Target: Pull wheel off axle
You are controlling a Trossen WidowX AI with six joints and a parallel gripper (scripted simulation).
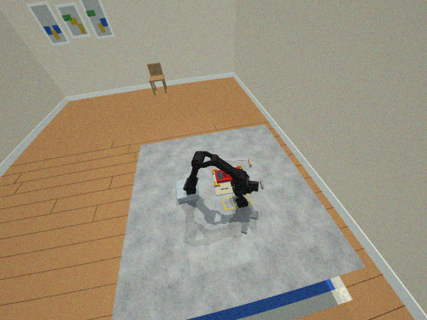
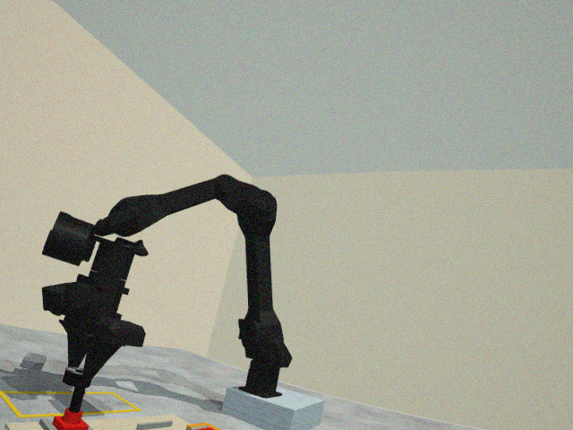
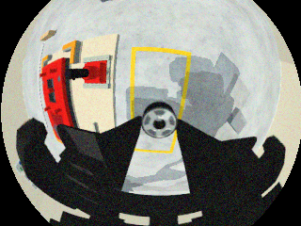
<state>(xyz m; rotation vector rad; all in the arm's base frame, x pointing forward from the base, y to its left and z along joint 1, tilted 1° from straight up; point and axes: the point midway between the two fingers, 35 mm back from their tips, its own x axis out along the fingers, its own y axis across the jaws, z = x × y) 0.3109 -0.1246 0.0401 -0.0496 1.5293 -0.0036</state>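
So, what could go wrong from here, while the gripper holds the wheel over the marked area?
1. The wheel sits only at the tips of the gripper; it might slip before it is set down.
2. In the wrist view the wheel hangs inside the lines of the yellow marked area, but it might still land on or outside a line.
3. The axle stands near; the descending fingers might hit it.
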